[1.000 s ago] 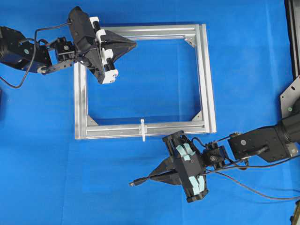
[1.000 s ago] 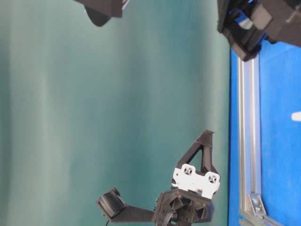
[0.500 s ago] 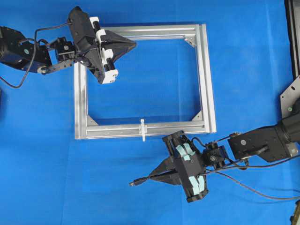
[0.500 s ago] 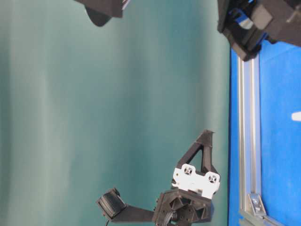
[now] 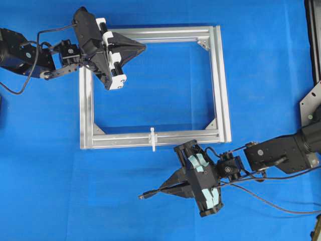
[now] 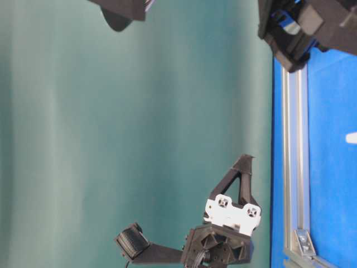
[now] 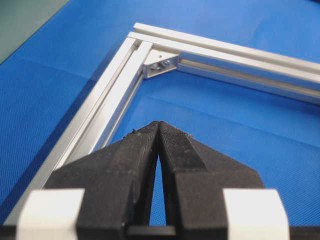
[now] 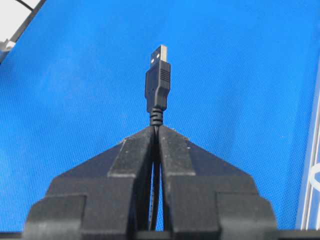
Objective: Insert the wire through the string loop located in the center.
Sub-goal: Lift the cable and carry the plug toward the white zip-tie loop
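The wire, plug tip pointing left, is clamped in the closed right hand over the blue desk, below the white string loop on the silver frame, while the left hand, closed and empty, hovers over the frame's upper-left corner.

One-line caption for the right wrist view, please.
Right gripper shut on the wire, its USB plug pointing ahead over the blue mat.
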